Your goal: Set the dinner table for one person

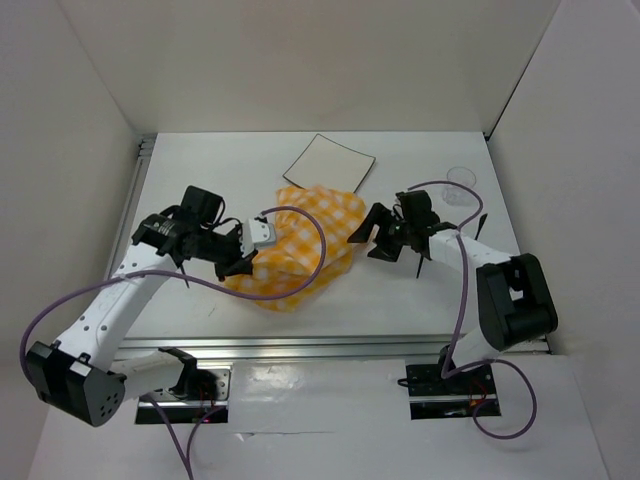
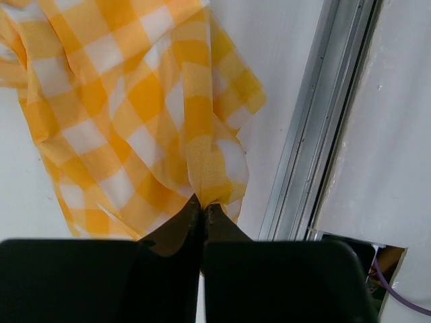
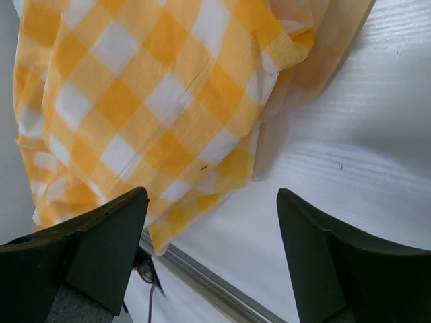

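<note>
Item: large white matte rectangular dinner table (image 1: pixel 420 300), aluminium rail along its near edge, beneath both arms.
Contents: yellow-and-white checked cloth (image 1: pixel 300 250), bunched at centre; small white square plate (image 1: pixel 328 162) just beyond it, far side.
Left gripper (image 2: pixel 202 210): fingers pinched on a cloth fold.
Right gripper (image 3: pixel 210 202): fingers spread wide, holding nothing, cloth edge just ahead.
Handling, as judged: right takes the loose edge; both then draw apart, kept low, so the cloth lies flat.

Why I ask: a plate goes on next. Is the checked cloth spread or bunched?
Bunched up: the cloth lies in rumpled folds on the table, one edge pinched by the left gripper.
</note>
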